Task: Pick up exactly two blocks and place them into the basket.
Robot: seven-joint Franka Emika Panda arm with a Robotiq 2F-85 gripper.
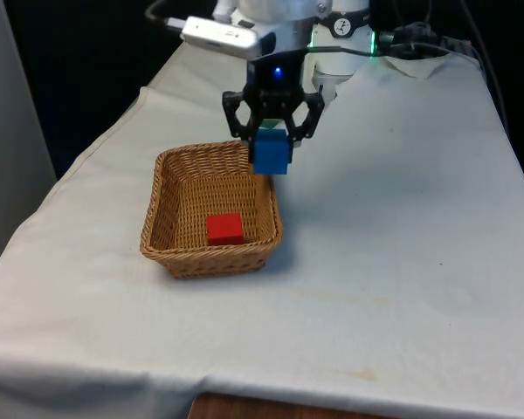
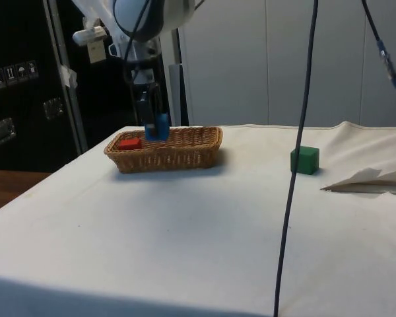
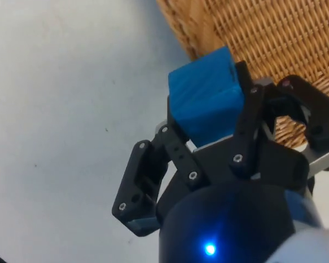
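The end effector [image 1: 272, 140] grips a blue block [image 1: 271, 152] above the basket [image 1: 170, 249] rim, ready to drop it beside the red block [image 1: 224, 229].

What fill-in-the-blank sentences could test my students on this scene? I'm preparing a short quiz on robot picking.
1. The gripper is shut on a ____ block.
2. The block lying inside the basket is ____.
3. The green block sits on the ____, apart from the basket.
4. The held block hangs above the basket's ____.

Missing words: blue; red; table; rim
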